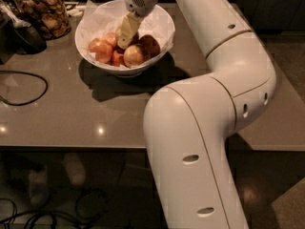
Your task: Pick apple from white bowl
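The white bowl, lined with crumpled white paper, stands at the back of the grey table and holds several apples. My gripper reaches down into the bowl from above, its tip among the apples at the middle. A yellowish apple with a reddish blush lies right against the gripper's left side, partly hidden by it. A yellow-and-red apple lies in front, a dark red one to the right, and reddish ones to the left.
A glass jar of brown snacks stands left of the bowl beside a dark object. A black cable loops on the table's left. My white arm fills the right. The table's front edge is near.
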Controlling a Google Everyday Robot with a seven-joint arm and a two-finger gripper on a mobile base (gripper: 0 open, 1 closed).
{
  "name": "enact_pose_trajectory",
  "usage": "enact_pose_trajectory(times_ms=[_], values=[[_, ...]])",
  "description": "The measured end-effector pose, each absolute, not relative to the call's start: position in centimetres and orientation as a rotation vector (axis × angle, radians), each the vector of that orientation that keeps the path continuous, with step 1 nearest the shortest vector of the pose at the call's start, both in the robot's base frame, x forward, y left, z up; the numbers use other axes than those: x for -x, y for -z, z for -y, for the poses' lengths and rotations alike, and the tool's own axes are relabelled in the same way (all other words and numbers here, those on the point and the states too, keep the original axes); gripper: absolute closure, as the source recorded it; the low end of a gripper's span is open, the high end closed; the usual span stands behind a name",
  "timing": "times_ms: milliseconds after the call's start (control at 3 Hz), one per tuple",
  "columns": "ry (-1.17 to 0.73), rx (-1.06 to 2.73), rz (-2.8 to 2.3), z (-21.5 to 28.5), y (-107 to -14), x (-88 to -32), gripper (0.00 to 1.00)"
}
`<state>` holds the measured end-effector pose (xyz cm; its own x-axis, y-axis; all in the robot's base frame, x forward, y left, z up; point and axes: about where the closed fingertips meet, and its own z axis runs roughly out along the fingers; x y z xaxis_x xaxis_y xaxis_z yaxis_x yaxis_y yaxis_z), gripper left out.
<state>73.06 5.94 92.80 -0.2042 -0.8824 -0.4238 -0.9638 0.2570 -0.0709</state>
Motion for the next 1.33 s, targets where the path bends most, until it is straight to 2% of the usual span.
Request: enact_pose_trajectory(times_ms=[333, 1000, 1333], values=[[-0.297, 1.690, -2.157, -5.95, -92.36, -73.15, 0.49], [-0.297, 1.690, -2.157, -5.95, -92.36, -73.15, 0.94], [-0.288, 1.678, -2.130, -6.53, -92.68, -73.66, 1.00]])
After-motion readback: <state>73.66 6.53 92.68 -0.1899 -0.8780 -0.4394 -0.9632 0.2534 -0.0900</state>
